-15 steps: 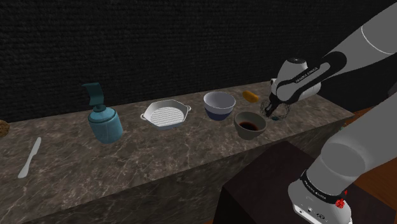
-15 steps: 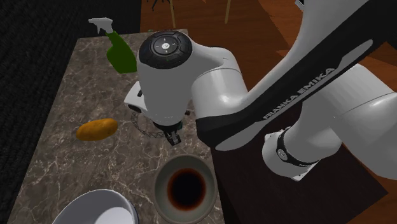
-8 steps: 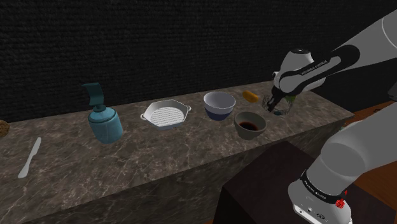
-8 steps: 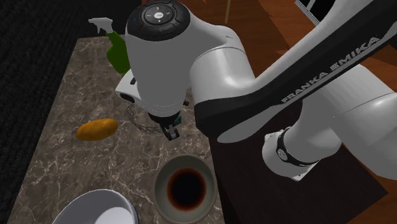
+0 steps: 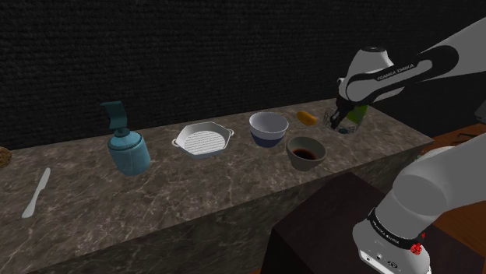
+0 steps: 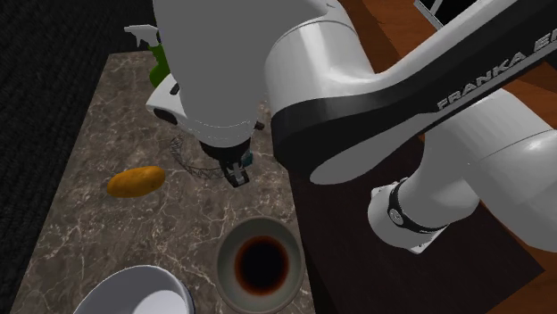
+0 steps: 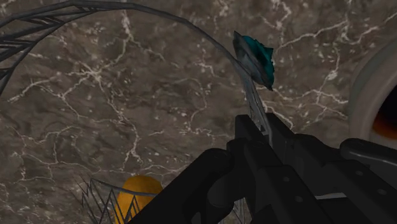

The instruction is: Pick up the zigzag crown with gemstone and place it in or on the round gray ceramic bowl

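Observation:
The crown (image 6: 189, 164) is a thin dark wire zigzag ring with a teal gemstone (image 7: 256, 57). My gripper (image 7: 257, 130) is shut on the crown's band just below the gem, and the crown (image 5: 346, 129) hangs a little above the marble counter. In the second exterior view the gripper (image 6: 236, 173) sits above and slightly to the left of the gray bowl (image 6: 259, 264), which is round with a dark reddish inside. In the shoulder view that bowl (image 5: 305, 152) lies down and to the left of the gripper (image 5: 335, 123).
A white bowl with a bluish outside (image 5: 269, 128) stands beside the gray one. An orange lump (image 6: 136, 181) lies near the crown, and a green spray bottle (image 6: 164, 71) stands behind it. Further along are a white ribbed pan (image 5: 204, 141), a teal soap dispenser (image 5: 127, 148) and a knife (image 5: 36, 193).
The arm has risen, carrying the crown up off the counter. The fingers have stayed shut on the band.

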You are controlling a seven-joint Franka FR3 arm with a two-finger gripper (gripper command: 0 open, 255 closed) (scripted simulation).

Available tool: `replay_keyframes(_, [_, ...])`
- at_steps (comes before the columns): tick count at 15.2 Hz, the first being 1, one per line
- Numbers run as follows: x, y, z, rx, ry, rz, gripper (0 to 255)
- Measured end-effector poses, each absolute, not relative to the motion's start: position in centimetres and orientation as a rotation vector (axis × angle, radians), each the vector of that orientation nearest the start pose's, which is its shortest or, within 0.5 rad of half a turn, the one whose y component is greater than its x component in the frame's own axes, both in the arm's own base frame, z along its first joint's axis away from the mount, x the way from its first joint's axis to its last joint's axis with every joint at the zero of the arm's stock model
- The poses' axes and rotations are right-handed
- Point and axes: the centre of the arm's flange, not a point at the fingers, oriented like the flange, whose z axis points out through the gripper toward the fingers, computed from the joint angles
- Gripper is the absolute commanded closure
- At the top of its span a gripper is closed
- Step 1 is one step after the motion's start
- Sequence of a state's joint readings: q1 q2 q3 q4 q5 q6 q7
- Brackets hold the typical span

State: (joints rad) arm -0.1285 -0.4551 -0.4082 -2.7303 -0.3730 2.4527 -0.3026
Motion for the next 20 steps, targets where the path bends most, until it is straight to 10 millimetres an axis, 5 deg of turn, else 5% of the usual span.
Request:
replay_keyframes(10, [33.8,-18.9,41.6,-3.275,-0.099,-0.196,255])
replay_keyframes(14, [34.0,-15.2,42.0,-3.275,-0.1,-0.196,255])
replay_keyframes(20, [34.4,-7.0,42.0,-3.275,-0.102,-0.195,255])
